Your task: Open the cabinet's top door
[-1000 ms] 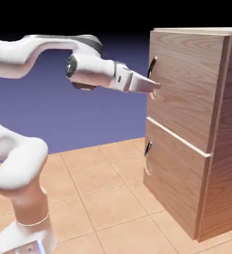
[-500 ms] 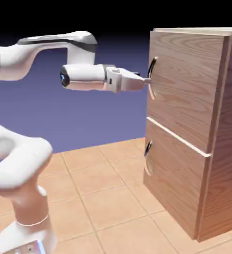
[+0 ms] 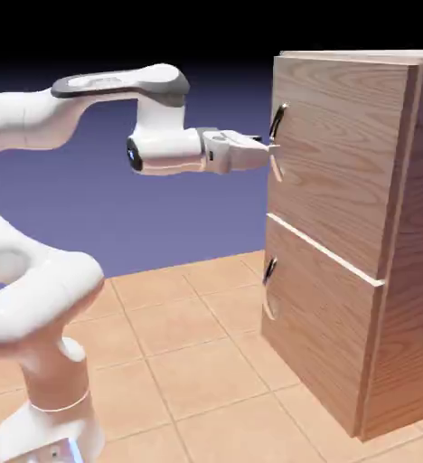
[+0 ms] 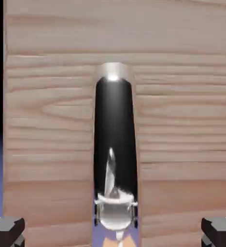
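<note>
On the tan tiled floor (image 3: 188,362), the cabinet (image 3: 342,271) is standing before a blue-violet backdrop (image 3: 161,217); the gripper (image 3: 267,150) is straddling the top door's (image 3: 337,163) handle (image 4: 114,144), fingers (image 4: 6,230) apart, not gripping.

My fingertips (image 4: 7,230) showed only as grey corners, cut off by the hand view's bottom edge. The handle (image 4: 114,149) ran off that edge too, so its lower end was lost. In the exterior view my gripper (image 3: 267,148) was too near the top door (image 3: 337,154) to tell whether it touched the handle. The cabinet (image 3: 405,298) was cropped at the right.
</note>
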